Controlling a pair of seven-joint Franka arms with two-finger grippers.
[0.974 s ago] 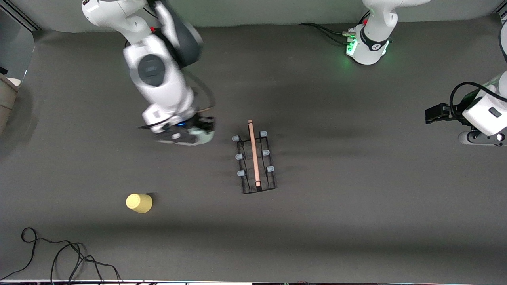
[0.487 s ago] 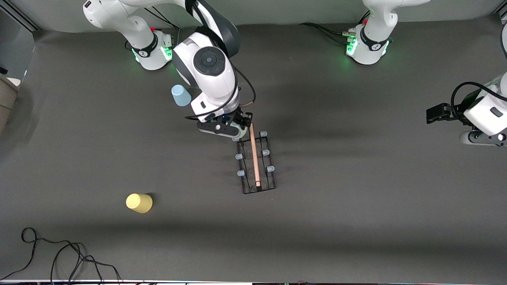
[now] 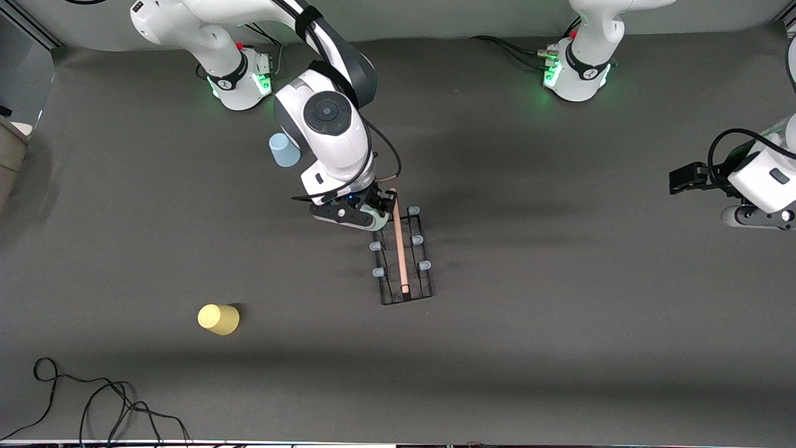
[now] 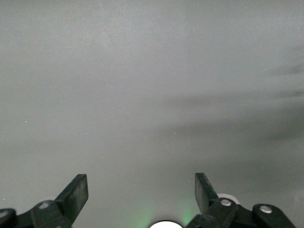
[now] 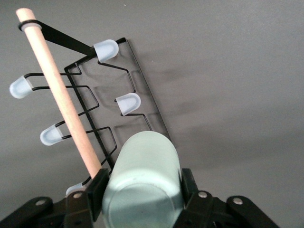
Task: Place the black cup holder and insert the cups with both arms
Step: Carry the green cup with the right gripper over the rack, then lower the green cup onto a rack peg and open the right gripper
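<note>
**Q:** Black cup holder [image 3: 401,255]: where does it stand?

**A:** It stands on the grey table [image 3: 559,311], near the middle, its light wooden handle [image 3: 398,239] running along the top. Pale blue-capped pegs [image 5: 127,103] stick out from its wire frame. My right gripper [image 3: 373,218] hangs over the end of the holder nearest the arms' bases, hiding the peg there in the front view.

**Q:** What do your right fingers hold?

**A:** They are clamped on the sage green cup [image 5: 142,180], one finger pressed to each side of it. In the right wrist view the cup lies just beside the handle, above the wire frame.

**Q:** And your left fingers?

**A:** My left gripper [image 4: 141,192] waits at the left arm's end of the table, fingers spread wide, nothing between them.

**Q:** The other cups?

**A:** The yellow cup [image 3: 218,319] sits on the table, nearer to the front camera than the holder, toward the right arm's end. The light blue cup [image 3: 284,150] sits near the right arm's base, partly hidden by that arm.
</note>
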